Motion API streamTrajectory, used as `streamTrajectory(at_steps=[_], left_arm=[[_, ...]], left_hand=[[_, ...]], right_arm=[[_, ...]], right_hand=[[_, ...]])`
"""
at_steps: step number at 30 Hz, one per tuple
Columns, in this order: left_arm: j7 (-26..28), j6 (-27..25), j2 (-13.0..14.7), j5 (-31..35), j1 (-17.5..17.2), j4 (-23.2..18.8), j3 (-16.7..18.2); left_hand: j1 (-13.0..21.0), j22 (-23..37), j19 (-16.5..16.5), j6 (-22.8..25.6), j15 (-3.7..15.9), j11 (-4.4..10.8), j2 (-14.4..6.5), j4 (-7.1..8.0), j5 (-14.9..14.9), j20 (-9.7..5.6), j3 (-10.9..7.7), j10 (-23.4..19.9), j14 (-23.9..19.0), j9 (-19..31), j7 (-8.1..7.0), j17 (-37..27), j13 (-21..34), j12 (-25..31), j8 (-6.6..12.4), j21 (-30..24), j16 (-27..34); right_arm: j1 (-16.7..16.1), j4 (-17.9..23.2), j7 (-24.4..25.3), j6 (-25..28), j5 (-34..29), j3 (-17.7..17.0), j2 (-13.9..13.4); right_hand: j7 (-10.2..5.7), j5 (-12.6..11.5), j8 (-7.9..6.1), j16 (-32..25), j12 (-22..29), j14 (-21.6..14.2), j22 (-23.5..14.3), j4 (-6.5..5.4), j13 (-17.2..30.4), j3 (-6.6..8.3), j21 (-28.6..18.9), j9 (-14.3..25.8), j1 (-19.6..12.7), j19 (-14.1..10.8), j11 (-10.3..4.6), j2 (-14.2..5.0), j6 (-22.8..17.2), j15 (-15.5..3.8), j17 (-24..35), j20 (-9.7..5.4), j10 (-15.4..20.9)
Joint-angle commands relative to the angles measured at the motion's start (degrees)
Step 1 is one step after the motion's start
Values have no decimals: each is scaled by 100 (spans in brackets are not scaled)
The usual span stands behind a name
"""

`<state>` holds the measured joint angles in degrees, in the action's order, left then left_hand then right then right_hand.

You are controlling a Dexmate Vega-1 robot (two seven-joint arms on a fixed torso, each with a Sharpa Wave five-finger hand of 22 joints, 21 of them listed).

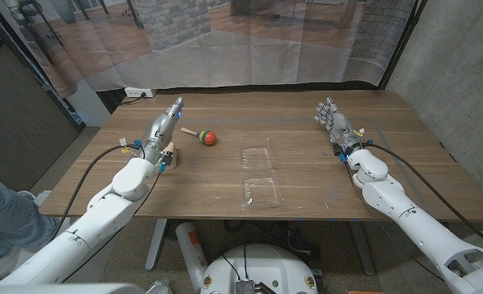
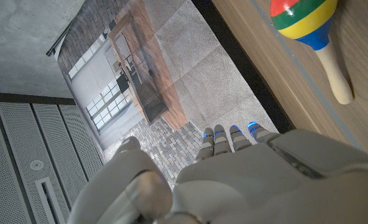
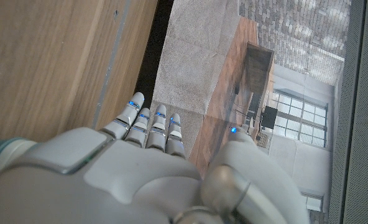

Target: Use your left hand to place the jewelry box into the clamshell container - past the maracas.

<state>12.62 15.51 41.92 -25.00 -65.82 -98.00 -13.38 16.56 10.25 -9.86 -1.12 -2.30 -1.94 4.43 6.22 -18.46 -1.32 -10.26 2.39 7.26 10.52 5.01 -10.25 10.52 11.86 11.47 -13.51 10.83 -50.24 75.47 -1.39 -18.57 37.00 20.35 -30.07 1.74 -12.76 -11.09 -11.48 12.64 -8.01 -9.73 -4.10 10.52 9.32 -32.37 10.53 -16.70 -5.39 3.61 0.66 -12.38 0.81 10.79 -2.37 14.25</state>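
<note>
Our left hand (image 1: pixel 165 122) hangs over the wooden surface (image 1: pixel 307 175) with its fingers (image 2: pixel 224 138) straight, apart and holding nothing. The jewelry box (image 1: pixel 170 155) sits behind those fingertips, down by our wrist and partly hidden by the forearm, so we cannot tell its exact pose. The maraca (image 1: pixel 204 135) lies just off to the side of the fingers, toward the middle of the surface, and the clear clamshell container (image 1: pixel 259 174) stands open well beyond it.

Our right hand (image 1: pixel 333 121) is raised on the far side, fingers extended together and holding nothing.

We judge the grasp not yet begun. The main risk is reach: the hand is already past the box, so closing here would catch only air. Drawing back blind could nudge the box. A carry toward the container could sweep the maraca and roll it into the flimsy lid.
</note>
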Motion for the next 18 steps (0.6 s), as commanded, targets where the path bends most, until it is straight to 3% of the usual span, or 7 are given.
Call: streamTrajectory(at_steps=[1,8,18], left_arm=[[197,29,130,220,-366,-275,221],[184,403,49,342,-471,-128,297],[293,422,115,618,-619,-140,447]], left_hand=[[48,19,9,46,-2,30,-34,-15,-30,15,-8,-20,-63,16,-12,-19,21,29,37,42,30],[60,19,5,78,17,21,-38,-21,-33,16,-3,-41,-83,16,-27,-19,21,33,45,53,33],[77,19,2,102,30,62,-43,-31,-39,5,5,-65,-109,17,-43,-18,21,36,47,65,36]], right_arm=[[-31,-38,-59,-80,29,-5,23],[-43,24,-22,-77,-3,1,13],[-168,267,173,-9,-71,-23,-58]], right_hand=[[-17,-9,-17,-4,6,-43,-29,23,19,11,35,28,-3,-56,20,-60,-25,-13,11,-4,38],[-14,-8,-17,-2,4,-45,-29,27,19,6,51,28,-1,-65,10,-61,-28,-16,10,-2,37],[-17,-8,-17,1,1,-46,-30,32,19,1,77,28,1,-77,3,-65,-30,-13,10,1,38]])
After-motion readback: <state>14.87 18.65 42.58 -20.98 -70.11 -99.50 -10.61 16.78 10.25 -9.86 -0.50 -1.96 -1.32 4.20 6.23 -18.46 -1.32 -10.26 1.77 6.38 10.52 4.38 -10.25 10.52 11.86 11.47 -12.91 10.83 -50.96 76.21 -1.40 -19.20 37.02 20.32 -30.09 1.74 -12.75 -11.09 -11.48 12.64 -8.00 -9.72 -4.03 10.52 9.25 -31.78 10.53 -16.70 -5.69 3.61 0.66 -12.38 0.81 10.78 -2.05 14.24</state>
